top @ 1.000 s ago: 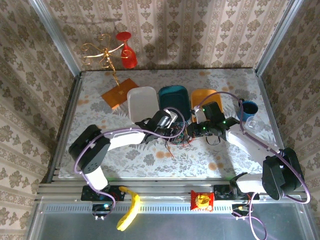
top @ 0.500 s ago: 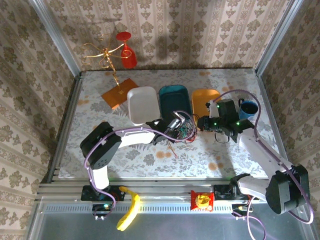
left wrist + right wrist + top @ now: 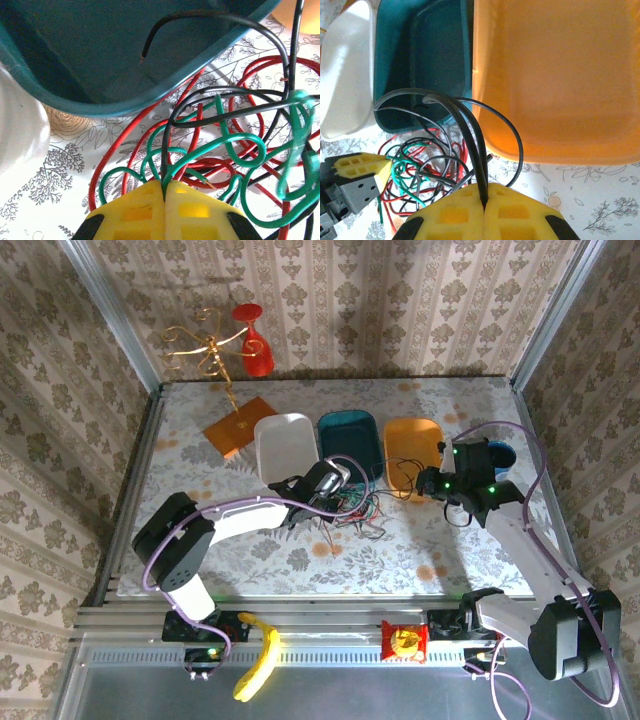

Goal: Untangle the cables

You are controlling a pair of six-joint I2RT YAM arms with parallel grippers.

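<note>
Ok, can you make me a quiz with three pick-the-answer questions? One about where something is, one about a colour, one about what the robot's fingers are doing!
1. Where does the tangle of cables mostly lie?
A. Hanging on the gold stand
B. On the table, right by the teal tray
C. Beside the red glass

2. What colour is the middle tray in the row of three?
A. White
B. Orange
C. Teal

3. What are the right fingers doing?
A. Pinched shut on black cable
B. Wide open, holding nothing
C. Holding a banana

Answers:
1 B: the wires sprawl on the table by that tray's near rim.
2 C: it sits between the white tray and the orange tray.
3 A: black strands run into the closed seam between them.
</note>
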